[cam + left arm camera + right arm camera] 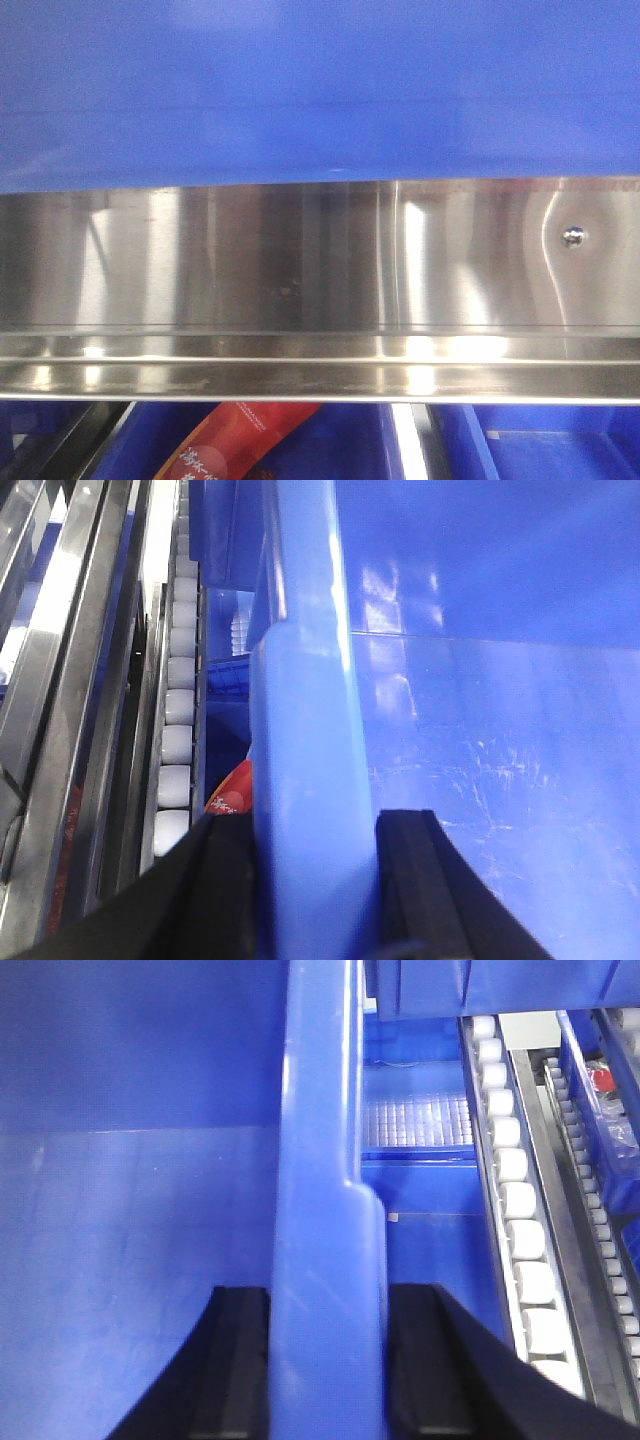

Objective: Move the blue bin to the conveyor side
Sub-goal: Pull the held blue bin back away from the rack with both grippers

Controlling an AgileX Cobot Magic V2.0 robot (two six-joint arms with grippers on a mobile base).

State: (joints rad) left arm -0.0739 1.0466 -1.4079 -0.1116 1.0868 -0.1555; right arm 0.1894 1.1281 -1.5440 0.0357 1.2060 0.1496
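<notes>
My left gripper [315, 880] was pinching the blue bin [500, 730] by its thick rim, one black finger pressed against each side of the wall. My right gripper [330, 1360] clamped another stretch of rim in the same way. The bin sat between them, its glossy wall filling the top of the front view, directly above a stainless-steel rail [320, 260]. White rollers [175, 740] ran in steel tracks beside it. Below the rail I saw smaller blue crates [540, 445] and a red packet [240, 430].

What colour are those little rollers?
White. The rollers beside the blue bin show best in the right wrist view.
</notes>
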